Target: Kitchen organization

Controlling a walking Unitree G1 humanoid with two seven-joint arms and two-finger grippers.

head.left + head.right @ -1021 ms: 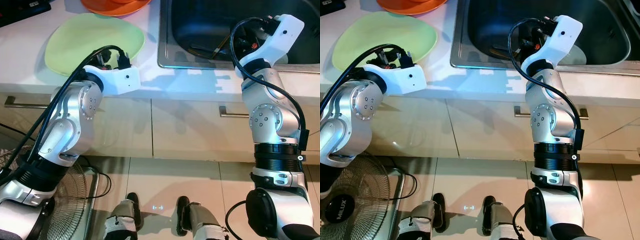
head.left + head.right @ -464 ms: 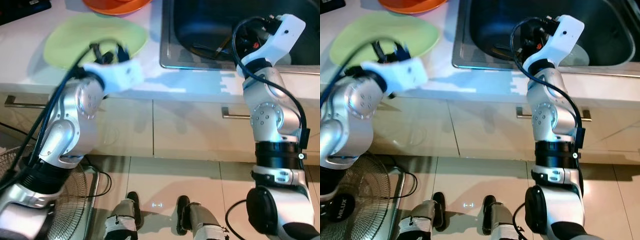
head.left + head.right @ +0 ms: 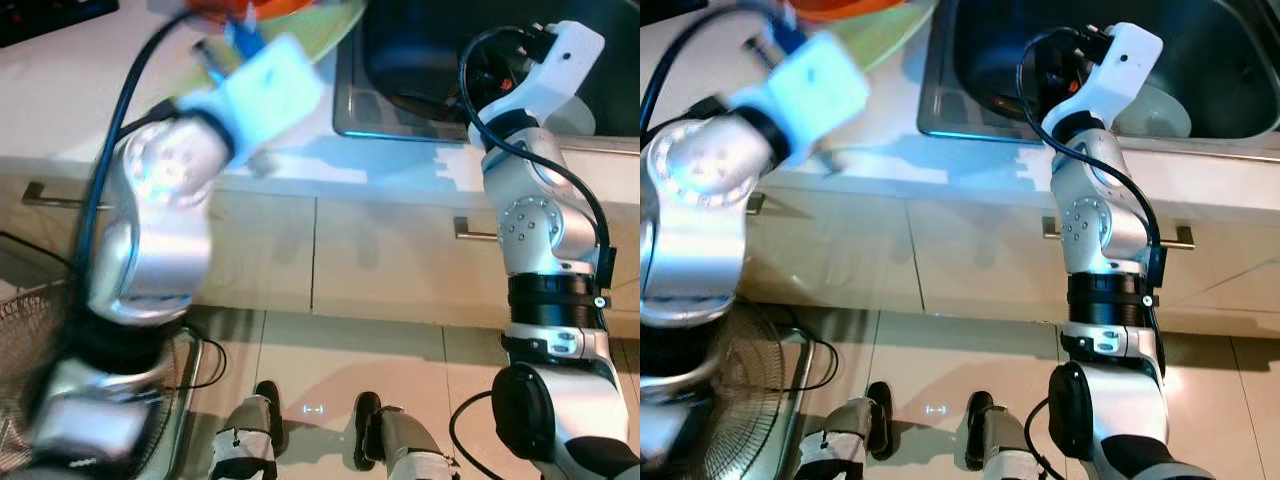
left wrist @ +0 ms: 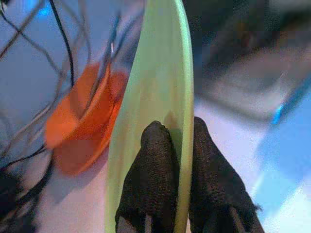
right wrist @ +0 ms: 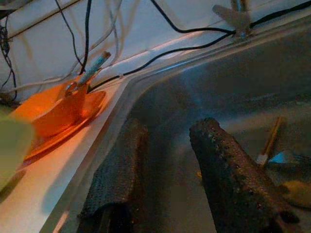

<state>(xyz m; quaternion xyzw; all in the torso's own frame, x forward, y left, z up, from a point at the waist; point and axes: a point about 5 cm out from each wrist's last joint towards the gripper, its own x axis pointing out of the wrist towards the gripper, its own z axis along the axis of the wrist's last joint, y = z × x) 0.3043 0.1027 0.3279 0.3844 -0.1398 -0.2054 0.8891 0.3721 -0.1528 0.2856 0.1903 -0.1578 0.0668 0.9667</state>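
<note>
My left gripper (image 4: 181, 160) is shut on the rim of a light green plate (image 4: 155, 87), which it holds off the counter, tilted almost on edge. In the left eye view the blurred left arm (image 3: 250, 90) is raised, and the plate's edge (image 3: 335, 22) shows near the sink's left rim (image 3: 400, 130). Behind the plate an orange dish (image 4: 80, 121) sits on the white counter. My right gripper (image 5: 170, 128) hangs open and empty over the steel sink (image 5: 252, 82). A wooden-handled utensil (image 5: 269, 141) lies in the basin.
A pale dish (image 3: 1155, 110) rests in the sink behind the right arm (image 3: 1100, 90). Black cables (image 5: 194, 34) run along the wall behind the counter. Below are cabinet drawers with metal handles (image 3: 475, 232), and a floor fan (image 3: 30, 330) stands at the left.
The left arm has swung up and to the right, lifting the green plate off the counter toward the sink. The right arm has stayed where it was.
</note>
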